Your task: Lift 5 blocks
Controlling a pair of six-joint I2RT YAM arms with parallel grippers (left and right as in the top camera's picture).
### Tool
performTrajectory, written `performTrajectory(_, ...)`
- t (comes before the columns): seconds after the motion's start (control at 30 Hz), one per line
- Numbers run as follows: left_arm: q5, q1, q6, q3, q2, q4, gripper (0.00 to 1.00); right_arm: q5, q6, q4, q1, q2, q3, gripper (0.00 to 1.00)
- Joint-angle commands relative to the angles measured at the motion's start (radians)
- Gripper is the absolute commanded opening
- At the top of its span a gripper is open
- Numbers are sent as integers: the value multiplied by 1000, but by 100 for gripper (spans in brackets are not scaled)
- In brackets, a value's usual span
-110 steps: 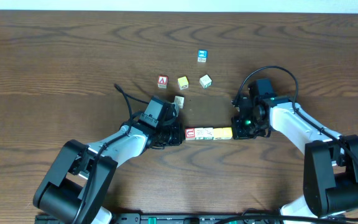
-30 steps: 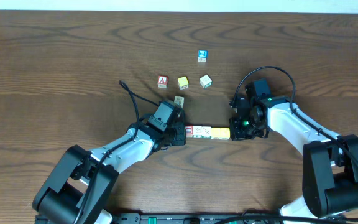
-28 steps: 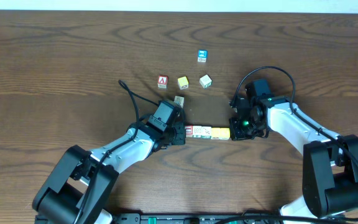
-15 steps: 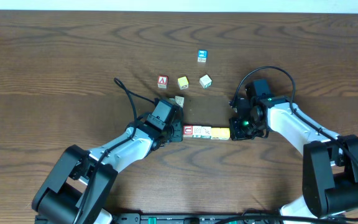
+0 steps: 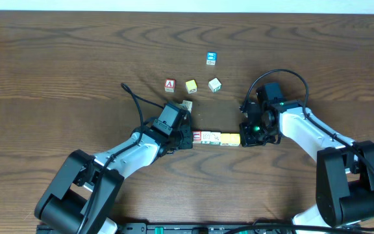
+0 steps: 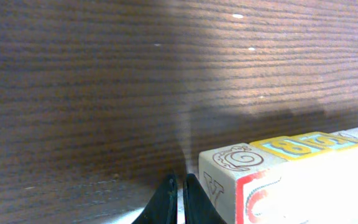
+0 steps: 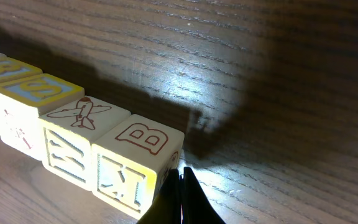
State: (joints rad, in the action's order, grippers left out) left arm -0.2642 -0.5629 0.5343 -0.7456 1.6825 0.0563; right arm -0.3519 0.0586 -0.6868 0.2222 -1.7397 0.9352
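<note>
Row of blocks [image 5: 216, 138] lies mid table [image 5: 57, 65], red-faced block [image 5: 198, 137] at its 9 o'clock end. Left gripper [image 5: 186, 139] clenched, empty, tips at that end. Right gripper [image 5: 244, 138] clenched, empty, at 3 o'clock end. Red A cube [image 5: 169, 84] apart, toward 12 o'clock.

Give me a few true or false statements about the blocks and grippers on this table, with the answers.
1. The left gripper and right gripper are both shut. True.
2. The blue block is part of the row. False: it lies alone, well away from the row.
3. The row lies between the two grippers. True.
4. The A block touches the row. False: it lies apart, near a loose yellow block.
</note>
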Motion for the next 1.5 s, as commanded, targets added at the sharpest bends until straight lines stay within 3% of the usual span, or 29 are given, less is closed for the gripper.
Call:
performTrajectory(0.0, -23, 3, -6, 13, 16, 2, 7, -19, -14, 2, 10, 21, 3, 1)
performTrajectory(0.63, -61, 4, -15, -7, 16, -14, 7, -20, -14, -1, 10, 21, 3, 1)
performTrajectory(0.87, -108, 8, -29, -7, 16, -13, 7, -21, 86, 0, 10, 21, 3, 1)
performTrajectory(1.23, -122, 7, -29, -7, 16, -12, 8, -45, 121, 33, 12, 21, 3, 1)
performTrajectory(1.47, -148, 7, -47, -7, 16, -16, 7, -50, 73, 51, 65, 21, 3, 1)
